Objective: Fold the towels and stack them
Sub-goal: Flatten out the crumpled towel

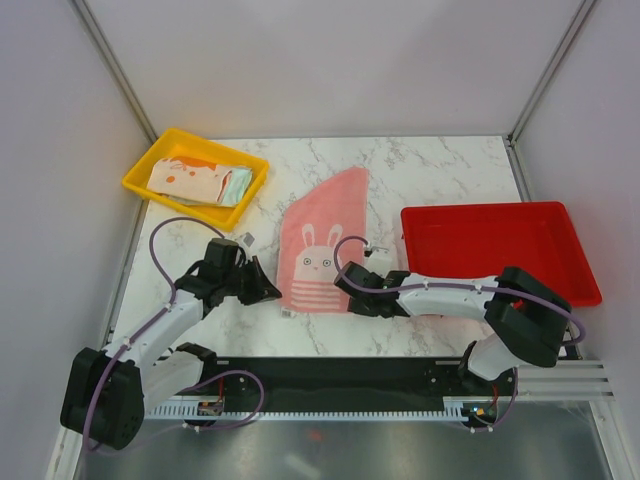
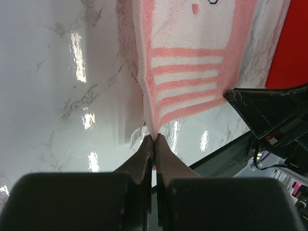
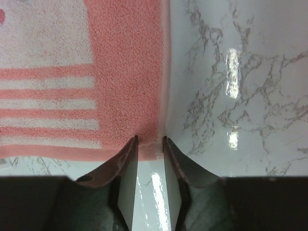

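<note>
Spotting two folded towels (image 1: 195, 178), cream-and-orange and mint, lying in the yellow tray (image 1: 137, 180) at the back left. Pinching the near-left corner of the pink bunny towel (image 1: 325, 240), spread flat mid-worktop (image 1: 440, 170) between the arms, with the left pincer (image 2: 155, 137) clenched tight on the hem beside the label. Straddling the near-right corner with the right pincer (image 3: 150, 140), jaws apart and not yet biting. Judging the cloth as light, soft and limp, likely sagging wherever unsupported; so taking it right at both near corners, right tips pressing to the marble to trap the thin edge. Expecting it to slide easily on that glossy surface if pulled by one corner alone. Leaving the red tray (image 1: 490, 245) at far right untouched
</note>
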Tool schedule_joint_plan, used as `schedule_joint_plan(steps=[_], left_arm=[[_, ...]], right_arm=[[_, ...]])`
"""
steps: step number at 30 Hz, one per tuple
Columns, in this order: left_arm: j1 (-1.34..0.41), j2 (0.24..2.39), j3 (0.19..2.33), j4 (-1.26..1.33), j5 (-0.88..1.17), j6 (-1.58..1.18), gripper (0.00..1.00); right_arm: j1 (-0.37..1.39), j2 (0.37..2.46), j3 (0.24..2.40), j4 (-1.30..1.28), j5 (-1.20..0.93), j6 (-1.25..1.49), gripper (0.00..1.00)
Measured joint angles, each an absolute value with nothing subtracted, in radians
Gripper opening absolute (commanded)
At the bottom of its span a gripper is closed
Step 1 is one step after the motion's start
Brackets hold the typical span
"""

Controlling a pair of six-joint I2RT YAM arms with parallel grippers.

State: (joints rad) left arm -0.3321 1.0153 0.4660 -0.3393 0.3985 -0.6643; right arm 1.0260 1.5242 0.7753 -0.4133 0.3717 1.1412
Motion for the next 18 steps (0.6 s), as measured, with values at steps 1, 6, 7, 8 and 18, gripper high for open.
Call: schedule_joint_plan(steps=[1,6,7,8,18], left_arm=[[-0.332,1.015,0.466,-0.337,0.398,-0.664,0.02],[-0.332,1.013,0.451,-0.3,0.403,-0.665,0.02],[-0.332,1.013,0.45,-0.292,0.406,-0.666,0.02],[-0.332,1.013,0.45,-0.282,0.414,-0.669,0.02],[-0.342,0.824,0.683,-0.342,0.553,-0.723,0.02]], right_arm=[[1.026,1.531,0.776,-0.403,0.373,1.142,0.28],[1.028,1.551,0.78,-0.359,0.377,1.127,0.0],[1.03,1.556,0.787,-0.362,0.381,1.118,0.0],[1.031,1.563,0.801,-0.37,0.388,1.103,0.0],[1.13,1.157,0.978,-0.572,0.518,0.891,0.0]])
